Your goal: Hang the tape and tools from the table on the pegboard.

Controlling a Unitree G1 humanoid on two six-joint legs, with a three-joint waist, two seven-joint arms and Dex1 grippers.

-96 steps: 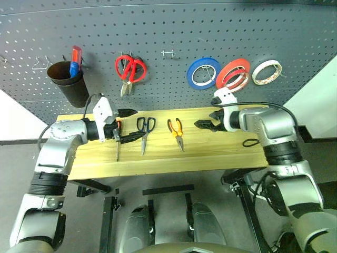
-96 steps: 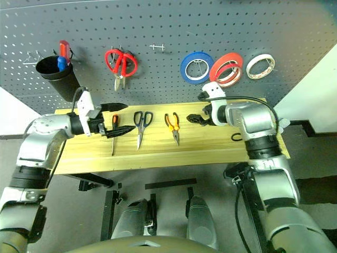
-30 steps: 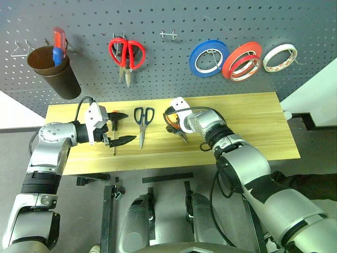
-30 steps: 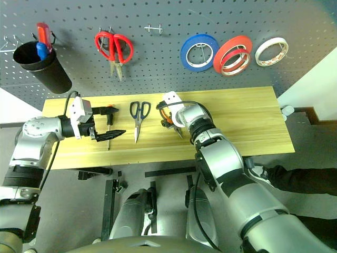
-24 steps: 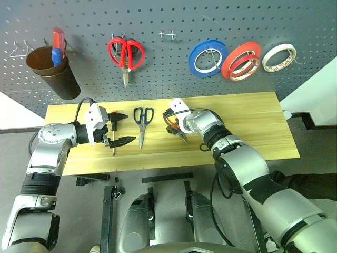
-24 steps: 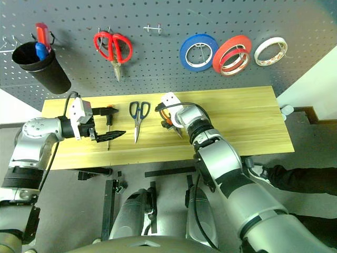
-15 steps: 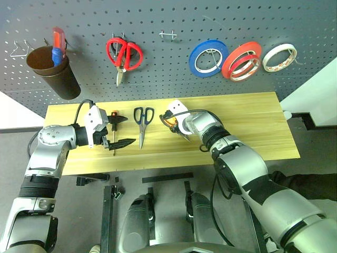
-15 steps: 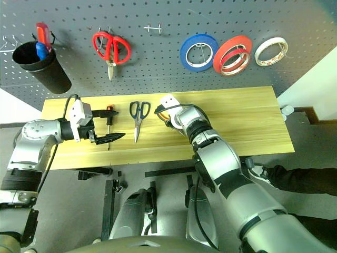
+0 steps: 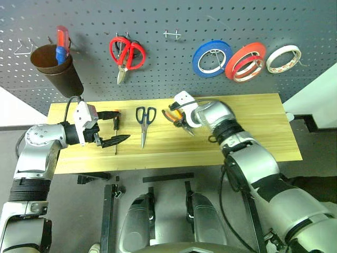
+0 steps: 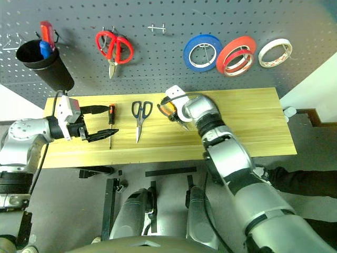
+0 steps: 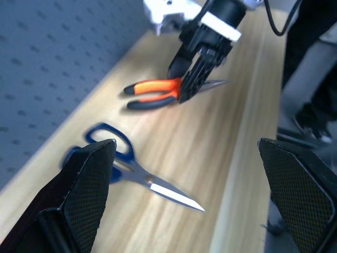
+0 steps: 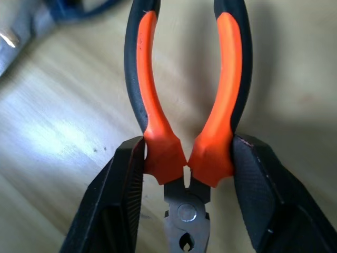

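scissors (image 9: pixel 144 119) between screwdriver (image 9: pixel 116 132), pliers (image 9: pixel 172 117)

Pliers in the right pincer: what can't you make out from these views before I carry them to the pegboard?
- Pliers nose: cut off by the right wrist view's edge; in the head views it shows only small.
- Free hook shape: too small in the head views.
- Whether the pliers are clear of the table: not readable.
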